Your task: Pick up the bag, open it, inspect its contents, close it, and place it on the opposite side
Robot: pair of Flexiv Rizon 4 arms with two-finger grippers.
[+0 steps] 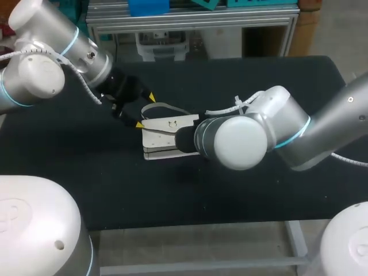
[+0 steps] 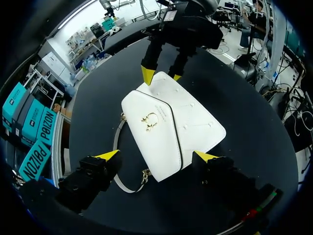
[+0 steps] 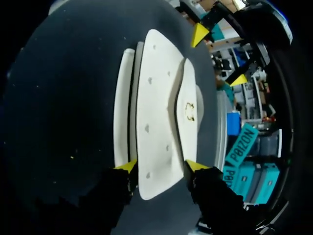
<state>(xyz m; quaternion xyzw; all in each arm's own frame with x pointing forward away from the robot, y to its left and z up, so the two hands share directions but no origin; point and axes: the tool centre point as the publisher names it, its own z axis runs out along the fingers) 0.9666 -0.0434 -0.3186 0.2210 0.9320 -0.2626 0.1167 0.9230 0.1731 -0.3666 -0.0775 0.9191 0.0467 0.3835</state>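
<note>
A white bag [image 1: 164, 135] with a gold clasp [image 2: 149, 121] lies flat on the black table, its grey strap [image 1: 167, 107] looping out behind it. My left gripper [image 1: 145, 110] stands open at the bag's left end. In the left wrist view [image 2: 157, 156] that end lies between the fingers, with the strap loop beside one finger. My right gripper [image 3: 162, 166] is at the opposite end, with a yellow tip against each long side of the bag [image 3: 159, 117]. In the head view the right wrist hides those fingers. From the left wrist, the right gripper [image 2: 162, 76] shows at the bag's far end.
The black table [image 1: 241, 195] stretches wide on every side of the bag, with bare room in front and to the right. Its front edge runs along the near side, and both arms meet over the middle.
</note>
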